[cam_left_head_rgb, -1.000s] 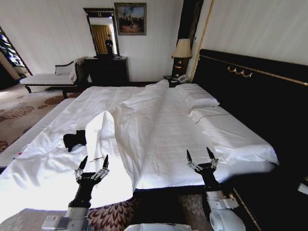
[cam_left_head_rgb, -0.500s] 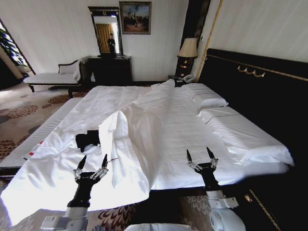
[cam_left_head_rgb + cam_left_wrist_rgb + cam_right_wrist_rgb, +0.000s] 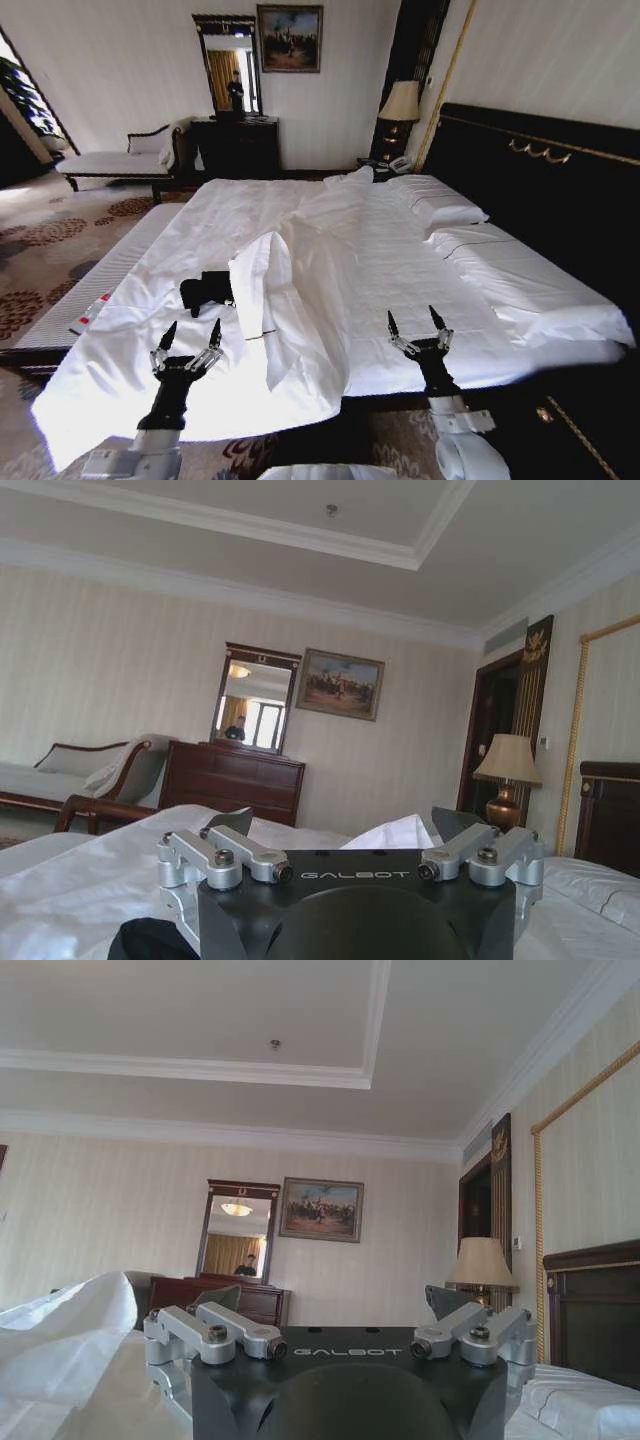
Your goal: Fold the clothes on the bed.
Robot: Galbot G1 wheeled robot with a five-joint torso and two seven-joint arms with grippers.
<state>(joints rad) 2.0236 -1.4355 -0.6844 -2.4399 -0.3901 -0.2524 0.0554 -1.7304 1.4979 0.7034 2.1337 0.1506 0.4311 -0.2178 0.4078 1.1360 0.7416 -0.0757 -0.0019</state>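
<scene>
The black T-shirt lies bunched near the bed's left edge, beside the duvet fold. Both the left hand and right hand hover with fingers apart; approaching squarely over the shirt would help.

Mirror: on wall above dark dresser
Painting: beside mirror
Lamp: unlit, near headboard
Chaise: pale, beside dresser
Carpet: patterned

Landmark: the bed. The clothes lie on its left half, just left of the bunched duvet ridge. Pillows sit against the headboard at right. Dresser and chaise stand beyond the bed.
</scene>
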